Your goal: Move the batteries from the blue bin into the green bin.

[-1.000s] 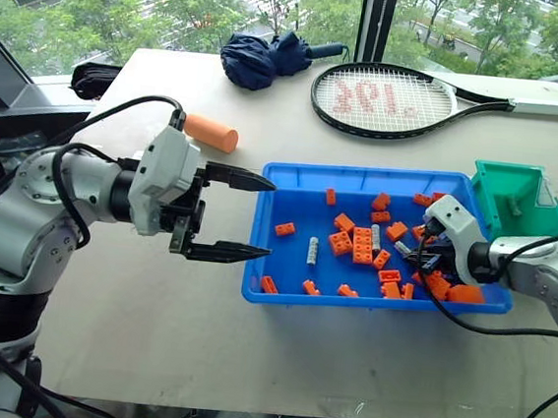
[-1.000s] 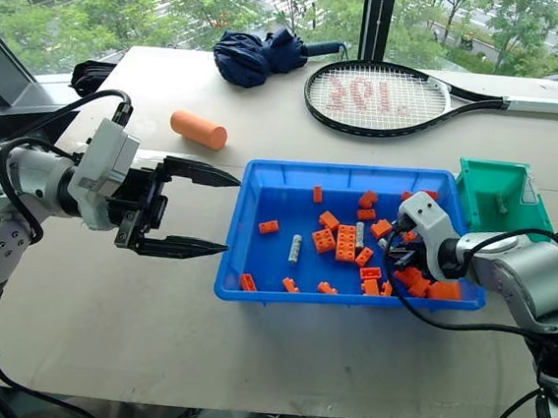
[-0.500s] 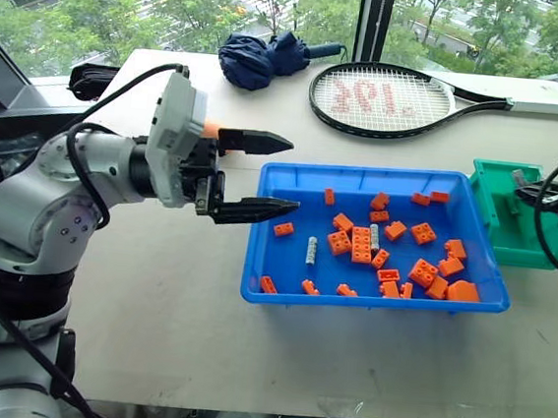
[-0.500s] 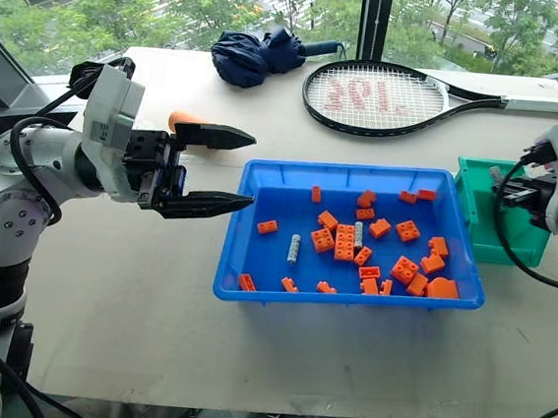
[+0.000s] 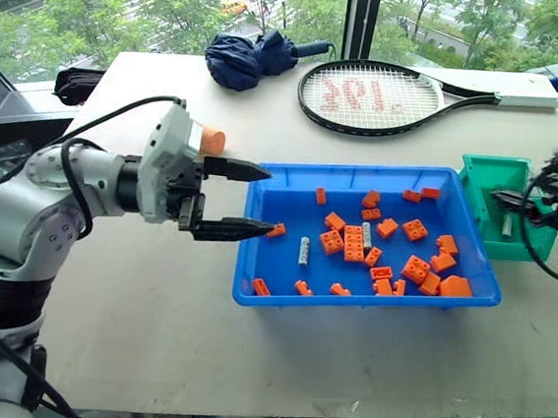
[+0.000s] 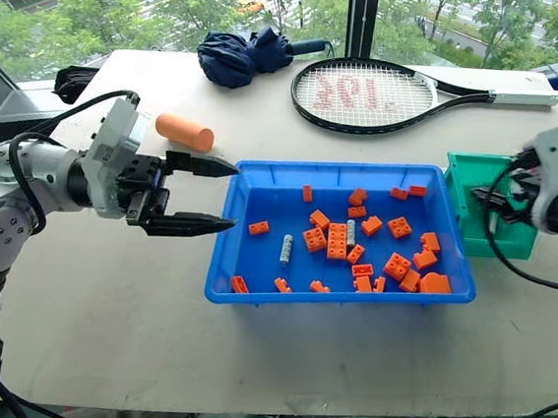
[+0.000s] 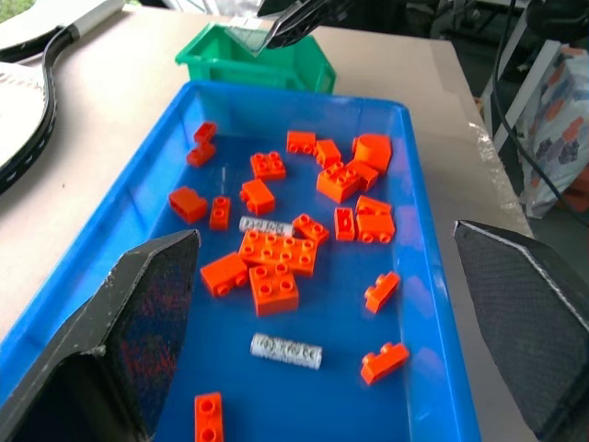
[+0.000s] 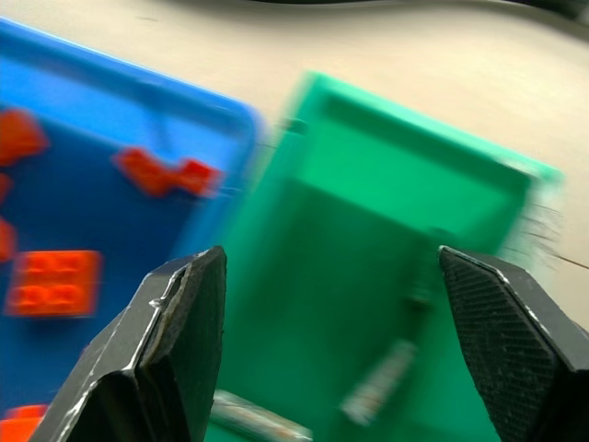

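Observation:
The blue bin (image 5: 358, 167) sits mid-table, holding several orange bricks and two silver batteries, one (image 5: 304, 250) left of centre and one (image 5: 366, 236) among the bricks. My left gripper (image 5: 260, 202) is open and empty, its tips over the bin's left rim. The left wrist view shows both batteries (image 7: 286, 350) (image 7: 266, 226) ahead of those fingers. The green bin (image 5: 504, 181) stands against the blue bin's right end. My right gripper (image 5: 510, 202) hovers over it, open with nothing between its fingers. Grey batteries (image 8: 377, 391) lie on the green bin's floor.
An orange foam cylinder (image 6: 184, 132) lies behind my left gripper. A tennis racket (image 5: 369, 94) and a folded dark blue umbrella (image 5: 239, 57) lie at the table's far side. Orange bricks (image 5: 355, 241) cluster in the blue bin's middle and right.
My right gripper rose out of the blue bin's right end, swung over the green bin and opened. My left gripper lifted, then settled at the blue bin's left rim.

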Robot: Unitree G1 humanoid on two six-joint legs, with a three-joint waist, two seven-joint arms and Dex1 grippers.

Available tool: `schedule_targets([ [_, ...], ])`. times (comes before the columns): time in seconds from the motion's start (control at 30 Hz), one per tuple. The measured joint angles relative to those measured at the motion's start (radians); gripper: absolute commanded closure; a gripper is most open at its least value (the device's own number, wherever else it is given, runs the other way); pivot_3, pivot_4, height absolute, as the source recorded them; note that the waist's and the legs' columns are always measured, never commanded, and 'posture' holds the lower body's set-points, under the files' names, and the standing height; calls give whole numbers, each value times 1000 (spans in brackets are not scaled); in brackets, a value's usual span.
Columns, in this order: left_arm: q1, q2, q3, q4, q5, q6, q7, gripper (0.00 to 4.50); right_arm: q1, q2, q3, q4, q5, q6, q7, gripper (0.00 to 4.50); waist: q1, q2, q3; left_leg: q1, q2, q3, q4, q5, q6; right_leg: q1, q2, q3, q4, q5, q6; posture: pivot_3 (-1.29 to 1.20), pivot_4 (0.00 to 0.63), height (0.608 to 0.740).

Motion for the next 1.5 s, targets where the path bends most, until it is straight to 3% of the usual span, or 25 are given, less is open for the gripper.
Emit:
schedule_targets([
  [0.13,37,42,16,63,63,-70,-55,0,-28,150,51,-176,123,146,-28,767,6,-1,0,0,-1,0,1,0,0,1,-1,0,-1,0,0,0,150,740],
  [0.43,29,38,12,96,95,-119,-88,0,-66,441,136,-166,232,309,-112,767,7,-1,0,-1,-1,-2,1,0,0,0,-1,-2,0,0,0,0,150,740],
  [0.83,70,38,17,91,100,-139,-84,0,-79,459,252,-4,100,276,-182,767,-2,-1,0,-1,-1,-2,1,0,0,0,-1,-2,0,0,0,0,150,740],
  [1.5,81,38,19,84,99,-139,-73,0,-95,396,358,37,-73,100,-158,767,-1,-1,0,0,-1,-2,1,0,0,0,-1,-2,0,0,0,0,150,740],
])
